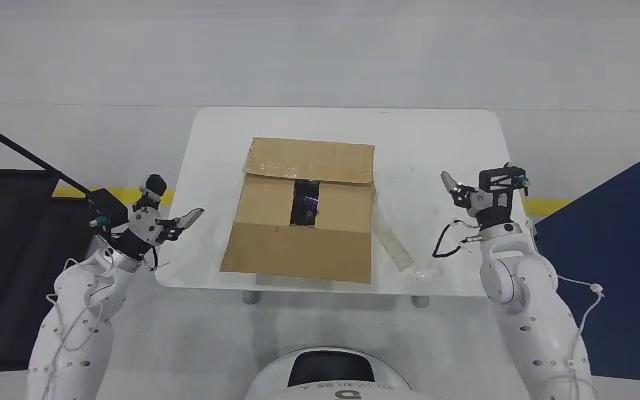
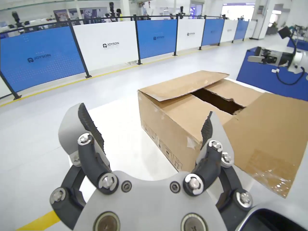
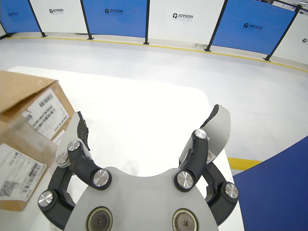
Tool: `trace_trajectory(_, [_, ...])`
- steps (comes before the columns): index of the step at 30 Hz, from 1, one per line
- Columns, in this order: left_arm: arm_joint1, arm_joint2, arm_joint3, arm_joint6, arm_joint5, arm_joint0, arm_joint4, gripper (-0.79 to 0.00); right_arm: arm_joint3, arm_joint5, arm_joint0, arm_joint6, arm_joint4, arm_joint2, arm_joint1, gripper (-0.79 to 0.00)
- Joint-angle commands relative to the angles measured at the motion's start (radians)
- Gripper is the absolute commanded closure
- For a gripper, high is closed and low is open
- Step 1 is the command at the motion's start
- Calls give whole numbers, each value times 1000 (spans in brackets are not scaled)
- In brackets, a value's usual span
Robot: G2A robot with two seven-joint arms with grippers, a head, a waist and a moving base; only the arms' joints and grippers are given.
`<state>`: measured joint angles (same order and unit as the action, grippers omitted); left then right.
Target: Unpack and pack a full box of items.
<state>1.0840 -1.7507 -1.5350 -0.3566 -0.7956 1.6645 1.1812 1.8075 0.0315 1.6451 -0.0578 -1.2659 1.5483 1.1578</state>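
A brown cardboard box stands in the middle of the white table. Its top flaps lie nearly closed, and a narrow gap between them shows something dark inside. My left gripper hovers open and holding nothing at the table's left edge, facing the box. In its own wrist view the left gripper has its jaws spread wide. My right gripper is open over the right part of the table, beside the box's labelled side. The right gripper holds nothing.
A strip of clear tape hangs loose off the box's right side onto the table. One flap sticks out over the table's front edge. Bare table lies behind and to the right of the box. Blue and white fence panels stand far off.
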Motion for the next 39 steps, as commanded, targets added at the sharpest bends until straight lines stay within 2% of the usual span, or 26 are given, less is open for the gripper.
trace_trajectory(1, [0, 1, 5, 5, 0, -4, -6, -785, 2, 57, -27, -31, -10, -42, 2, -785])
trace_trajectory(2, [0, 1, 5, 5, 0, -4, -6, -785, 7, 95, -30, -44, 17, -52, 2, -785])
trace_trajectory(9, [0, 1, 5, 5, 0, -4, -6, -785, 7, 95, -30, -44, 17, -52, 2, -785])
trace_trajectory(11, [0, 1, 5, 5, 0, -4, -6, -785, 13, 172, -42, -62, 62, -75, 2, -785])
trace_trajectory(15, [0, 1, 5, 5, 0, -4, -6, -785, 66, 391, -85, -150, 23, -154, -4, -785])
trace_trajectory(20, [0, 1, 5, 5, 0, -4, -6, -785, 85, 475, -140, -268, -35, -240, -4, -785])
trace_trajectory(24, [0, 1, 5, 5, 0, -4, -6, -785, 76, 418, -178, -334, -48, -264, 0, -785])
trace_trajectory(28, [0, 1, 5, 5, 0, -4, -6, -785, 69, 296, -211, -389, -114, -296, 9, -785])
trace_trajectory(34, [0, 1, 5, 5, 0, -4, -6, -785, -2, 307, -303, -502, -109, -323, 15, -785])
trace_trajectory(39, [0, 1, 5, 5, 0, -4, -6, -785, -47, 265, -368, -556, -138, -346, 22, -785])
